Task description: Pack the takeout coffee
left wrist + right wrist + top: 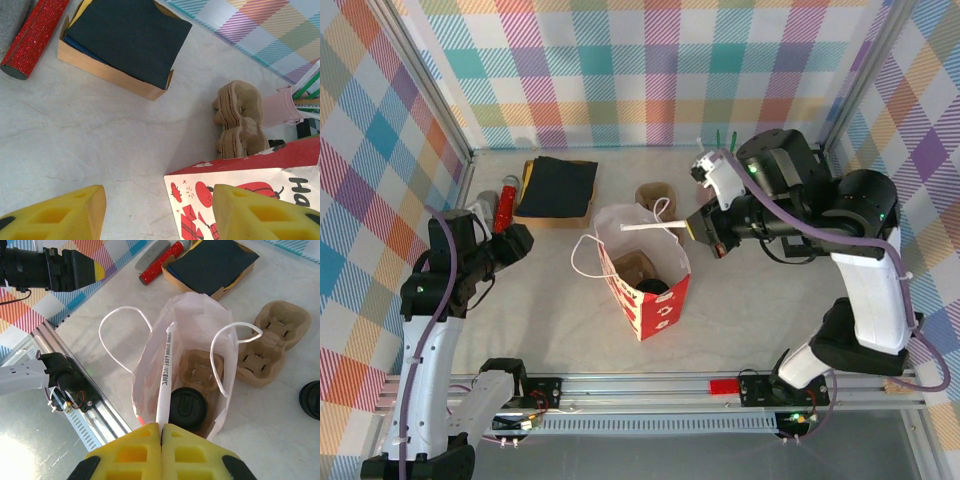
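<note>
1. Right up close is the right gripper (161,429), its yellow fingers pressed tight together and pinching the lower end of a white paper-wrapped straw (165,365).
2. The straw slants out over the mouth of the white-and-red paper bag with loop handles (147,390), which stands open on the pale marbled table (280,440).
3. Down inside sits the takeout coffee (187,407). Its black round lid is showing, and it is seated in a brown moulded-pulp cup tray (200,371) on the bag's floor.
4. Handling call: it's a paper cup, so probably light but easy to crush, and the lid could pop off. I'd grip it gently around the body just under the lid and keep it upright. The body itself is hidden here.
5. Over on the other side, the left gripper (159,197) has its yellow fingers spread with nothing between them, hovering over bare table beside the bag.
</note>
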